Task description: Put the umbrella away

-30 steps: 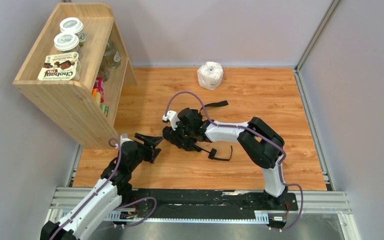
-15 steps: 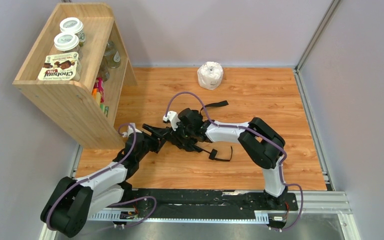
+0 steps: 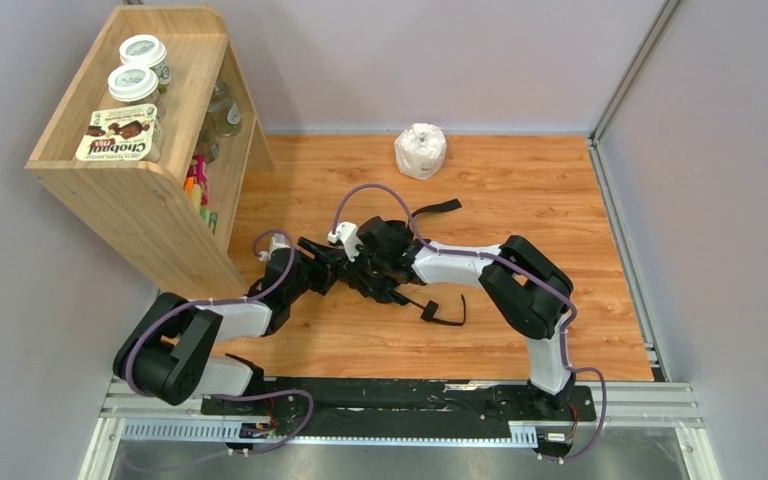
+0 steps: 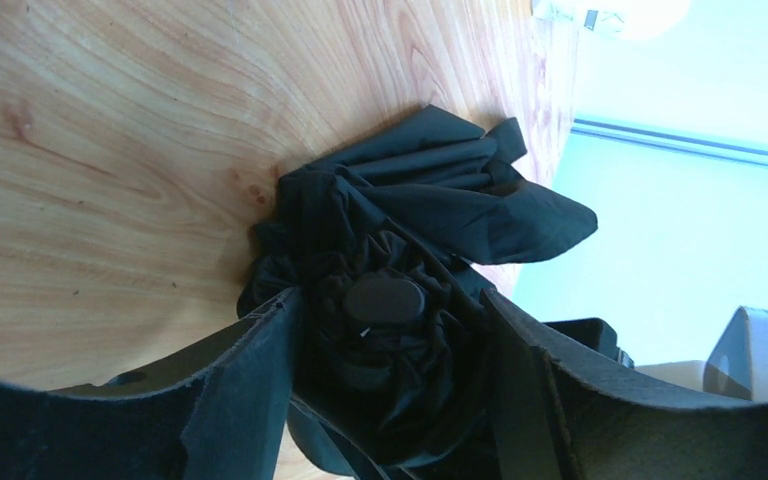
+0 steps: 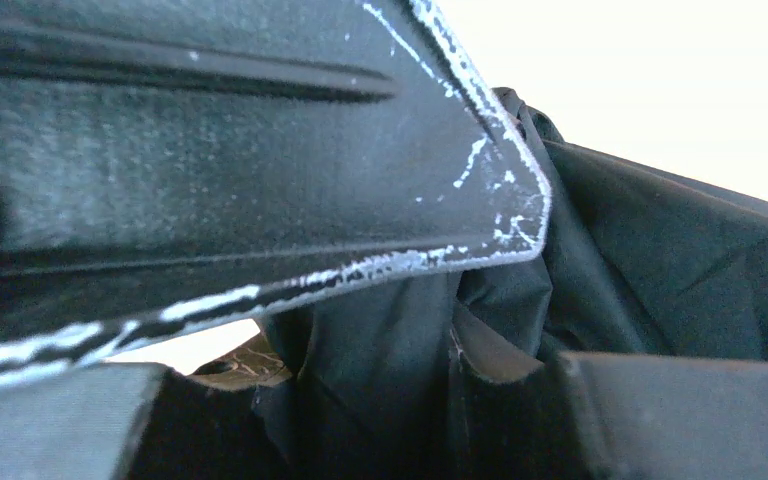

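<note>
The black folded umbrella point(image 3: 390, 293) lies on the wooden table point(image 3: 520, 190), mid-left, mostly hidden under both grippers. Its wrist strap point(image 3: 442, 312) trails to the near right. My right gripper point(image 3: 365, 272) is shut on the umbrella's fabric point(image 5: 660, 260), with folds pinched between its fingers in the right wrist view point(image 5: 400, 340). My left gripper point(image 3: 328, 268) is open. In the left wrist view point(image 4: 385, 330) its jaws stand on either side of the umbrella's bunched end, where a small oval black cap point(image 4: 385, 300) shows.
A wooden shelf unit point(image 3: 150, 200) stands at the far left, close to the left arm, with jars point(image 3: 135, 82) and a yoghurt pack point(image 3: 120, 133) on top. A white paper roll point(image 3: 420, 150) sits at the back. Grey walls close in both sides.
My left arm has reached forward and right, bringing its open jaws from the near left up around the umbrella's end. The right gripper and umbrella have hardly moved.
</note>
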